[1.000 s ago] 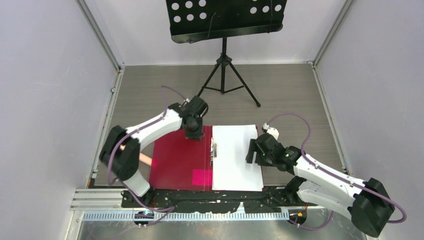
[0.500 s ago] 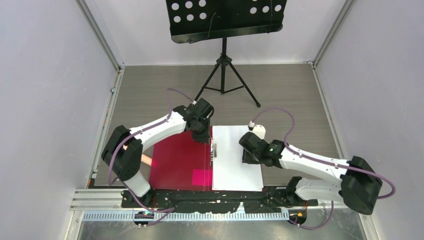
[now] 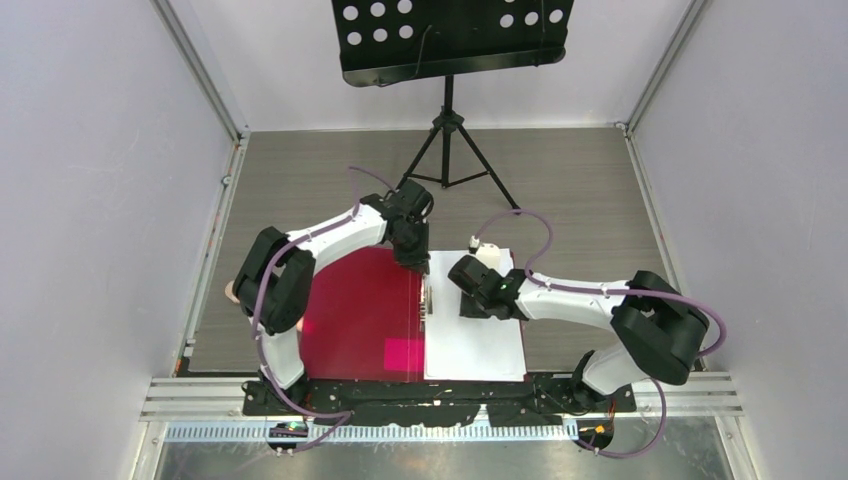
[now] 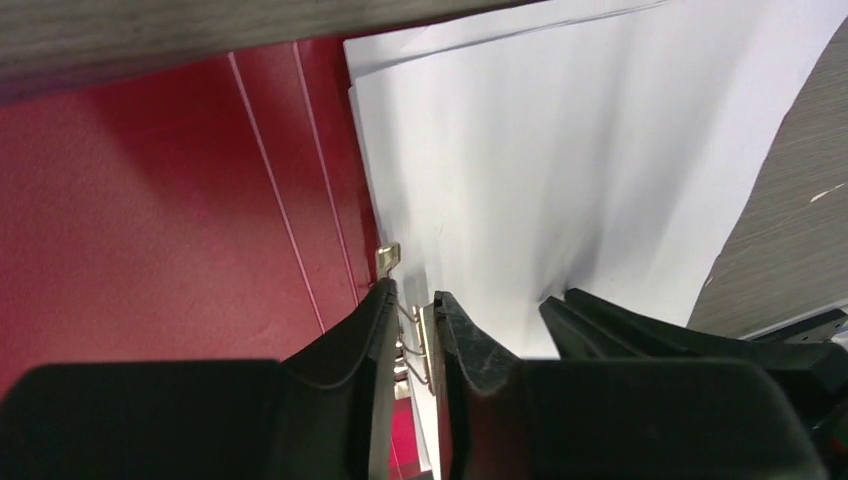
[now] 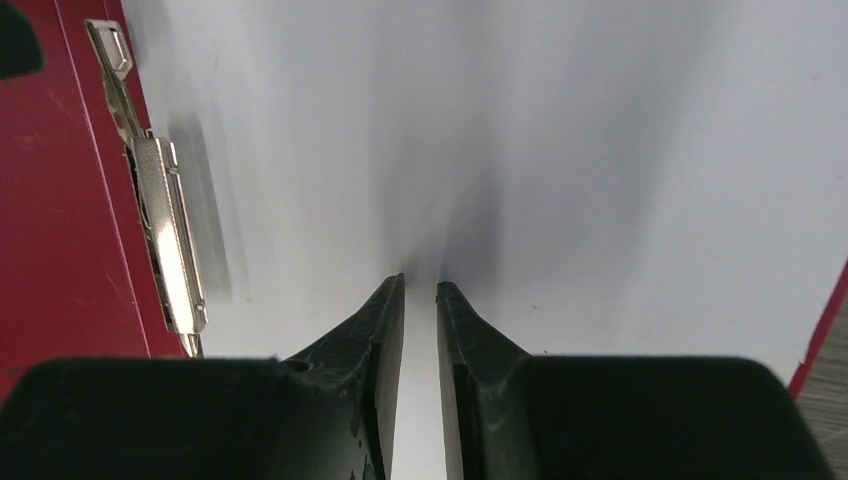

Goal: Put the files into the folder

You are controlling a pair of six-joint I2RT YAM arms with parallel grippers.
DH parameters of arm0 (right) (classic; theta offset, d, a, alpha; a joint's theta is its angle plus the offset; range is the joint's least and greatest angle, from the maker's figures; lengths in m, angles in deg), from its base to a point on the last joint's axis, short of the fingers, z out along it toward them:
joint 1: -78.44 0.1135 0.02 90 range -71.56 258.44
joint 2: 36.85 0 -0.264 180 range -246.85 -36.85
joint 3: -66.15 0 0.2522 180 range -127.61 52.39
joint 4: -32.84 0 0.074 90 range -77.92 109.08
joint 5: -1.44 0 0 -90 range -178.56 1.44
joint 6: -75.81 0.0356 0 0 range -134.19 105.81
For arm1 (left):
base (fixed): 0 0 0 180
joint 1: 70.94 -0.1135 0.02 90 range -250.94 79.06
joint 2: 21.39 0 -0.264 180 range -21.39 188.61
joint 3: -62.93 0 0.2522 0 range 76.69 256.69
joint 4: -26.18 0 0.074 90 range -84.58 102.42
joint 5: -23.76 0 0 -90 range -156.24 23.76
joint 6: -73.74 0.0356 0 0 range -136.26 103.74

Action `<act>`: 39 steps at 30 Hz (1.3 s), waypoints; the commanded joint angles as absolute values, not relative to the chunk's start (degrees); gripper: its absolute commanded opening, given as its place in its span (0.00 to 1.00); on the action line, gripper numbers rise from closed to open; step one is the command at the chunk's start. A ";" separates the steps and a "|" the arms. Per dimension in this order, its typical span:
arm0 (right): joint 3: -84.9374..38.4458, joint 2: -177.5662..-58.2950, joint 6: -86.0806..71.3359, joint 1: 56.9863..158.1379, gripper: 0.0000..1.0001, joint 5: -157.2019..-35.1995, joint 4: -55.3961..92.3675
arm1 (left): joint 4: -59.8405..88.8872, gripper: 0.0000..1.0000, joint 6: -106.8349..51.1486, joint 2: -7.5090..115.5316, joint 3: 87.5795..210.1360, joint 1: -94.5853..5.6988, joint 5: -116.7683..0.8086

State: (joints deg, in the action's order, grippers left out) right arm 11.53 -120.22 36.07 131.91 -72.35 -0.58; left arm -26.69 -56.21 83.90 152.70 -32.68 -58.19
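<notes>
The files [image 3: 478, 340] lie on the open folder [image 3: 350, 310], seemingly not yet clipped; left pincer [image 4: 412, 300] narrowly straddles the spring clip [image 5: 165, 230], grip unclear; right pincer [image 5: 420, 288], nearly together, presses them

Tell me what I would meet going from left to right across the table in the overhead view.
Bare left flap of the flat crimson-red folder → small bright pink square patch → silvery metal spring clip → stack of white paper sheets → bulky black joint of the right arm.
</notes>
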 commanded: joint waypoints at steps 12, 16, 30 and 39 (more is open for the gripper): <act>9.46 -123.43 38.40 132.16 0.24 -73.88 3.59 | -22.09 0.13 -52.74 90.82 157.65 -35.42 -54.09; 9.53 -123.28 38.48 132.19 0.24 -74.02 3.63 | -22.26 0.12 -52.06 91.69 157.51 -35.59 -53.68; 10.23 -122.90 38.87 132.09 0.23 -74.50 3.96 | -22.60 0.12 -50.74 89.35 154.07 -36.02 -50.96; 10.33 -123.11 39.07 132.14 0.23 -74.67 3.98 | -24.80 0.11 -49.76 88.07 155.08 -36.19 -47.62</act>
